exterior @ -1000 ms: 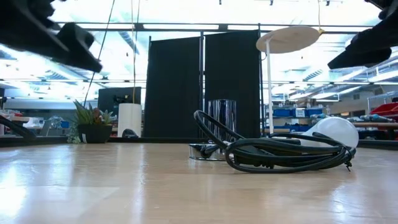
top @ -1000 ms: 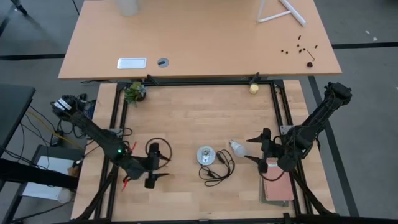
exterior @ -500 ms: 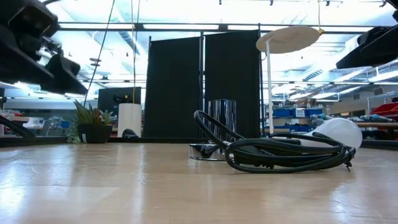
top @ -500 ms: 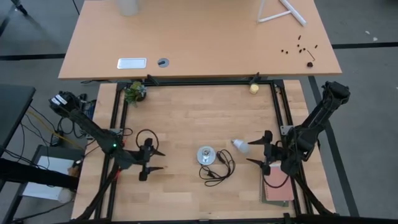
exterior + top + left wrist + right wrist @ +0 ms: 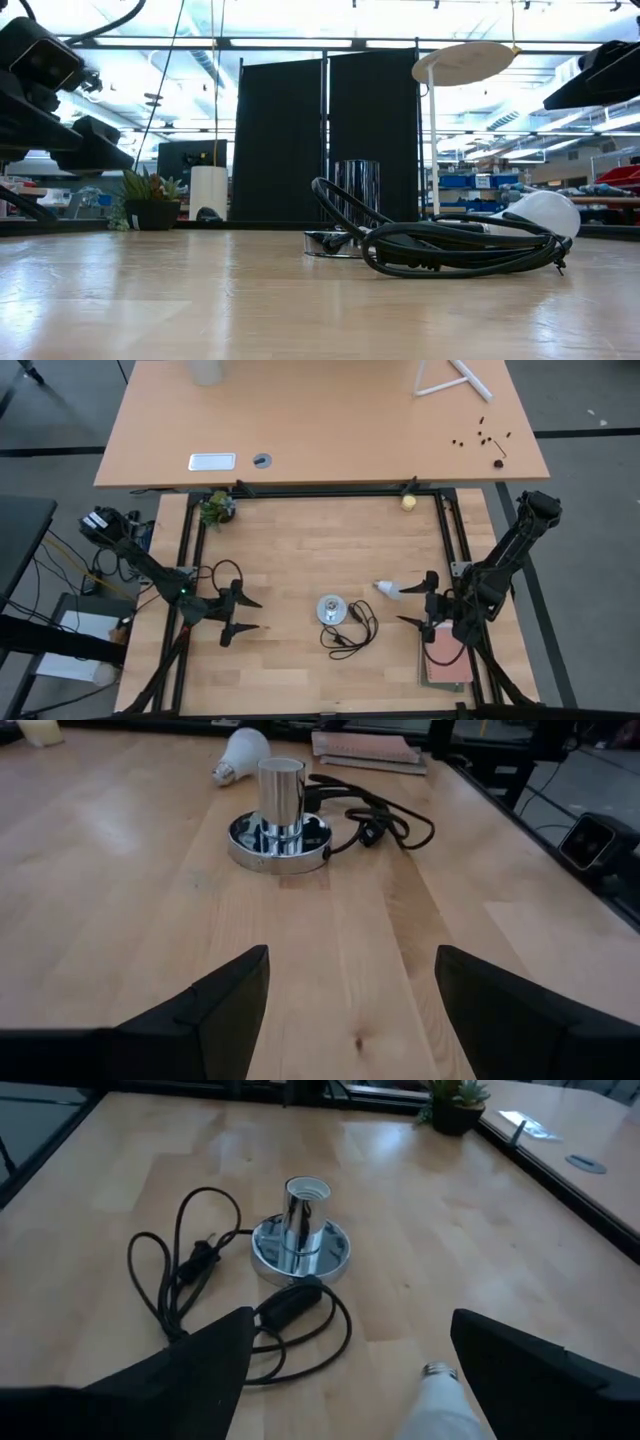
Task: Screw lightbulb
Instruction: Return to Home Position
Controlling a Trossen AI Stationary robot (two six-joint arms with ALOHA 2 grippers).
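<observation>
The white lightbulb (image 5: 390,590) lies on its side on the wooden table, right of the socket, with its screw base toward the far left. In the right wrist view the lightbulb (image 5: 440,1405) lies on the table below the gap of my open right gripper (image 5: 410,603), which hovers above it without touching. The round chrome socket (image 5: 331,609) stands upright at mid-table, its black cord (image 5: 352,630) coiled beside it. My left gripper (image 5: 250,615) hangs open to the socket's left, pointing toward the socket (image 5: 280,815), with nothing between its fingers.
A small potted plant (image 5: 215,508) and a yellowish ball (image 5: 408,502) sit at the table's far edge. A notebook (image 5: 445,660) lies at the near right, under the right arm. Black frame rails (image 5: 185,550) run along the table's sides. Bare wood lies between the left gripper and the socket.
My left gripper has drawn back toward the table's left edge and sunk lower. It has tipped up a little to a shallower downward slant, and now points at the socket. Its fingers stay open.
</observation>
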